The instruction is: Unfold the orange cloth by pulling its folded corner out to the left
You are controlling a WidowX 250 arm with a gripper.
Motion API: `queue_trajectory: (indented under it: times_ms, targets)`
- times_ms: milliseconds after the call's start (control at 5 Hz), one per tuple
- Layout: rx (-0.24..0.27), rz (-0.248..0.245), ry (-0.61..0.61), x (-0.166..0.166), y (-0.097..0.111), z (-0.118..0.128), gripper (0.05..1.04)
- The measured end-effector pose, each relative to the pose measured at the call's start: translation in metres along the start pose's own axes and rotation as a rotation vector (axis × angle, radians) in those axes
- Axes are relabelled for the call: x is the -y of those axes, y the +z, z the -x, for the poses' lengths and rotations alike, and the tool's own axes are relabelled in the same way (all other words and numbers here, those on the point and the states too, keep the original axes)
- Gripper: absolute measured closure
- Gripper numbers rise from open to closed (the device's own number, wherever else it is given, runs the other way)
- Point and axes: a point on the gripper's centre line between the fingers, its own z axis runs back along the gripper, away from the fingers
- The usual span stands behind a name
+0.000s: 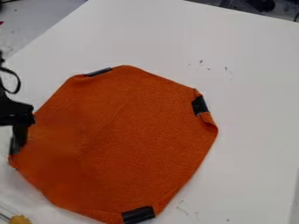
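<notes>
Camera view showed the cloth [123, 140] flat on the table [251, 131], spreading rightward in view from the claw [21, 136] at its left edge; whether the claw was spread or pinching, I couldn't tell.

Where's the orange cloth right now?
In the camera view, the orange cloth lies left of centre on the white table, its left edge by the black end effector.

The cloth [123, 140] is plain burnt orange with black patches [199, 105] at its edges, the tabletop [257, 144] white with dark specks, the gripper [19, 139] at left black, and the near-left knobby thing [20, 219] yellow.
</notes>
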Motion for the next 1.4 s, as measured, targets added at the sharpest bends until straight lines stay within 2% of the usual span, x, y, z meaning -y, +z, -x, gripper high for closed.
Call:
queue_trajectory:
  times_ms: [200,400,600,1400]
  targets:
    - [0.031,0.011,-0.109,0.008,0.012,-0.016,0.084]
    - [0.042,0.07,-0.185,0.02,0.021,-0.025,0.084]
    - [0.01,0.144,-0.262,0.026,0.019,-0.025,0.084]
    - [0.012,0.146,-0.263,0.025,0.02,-0.026,0.084]
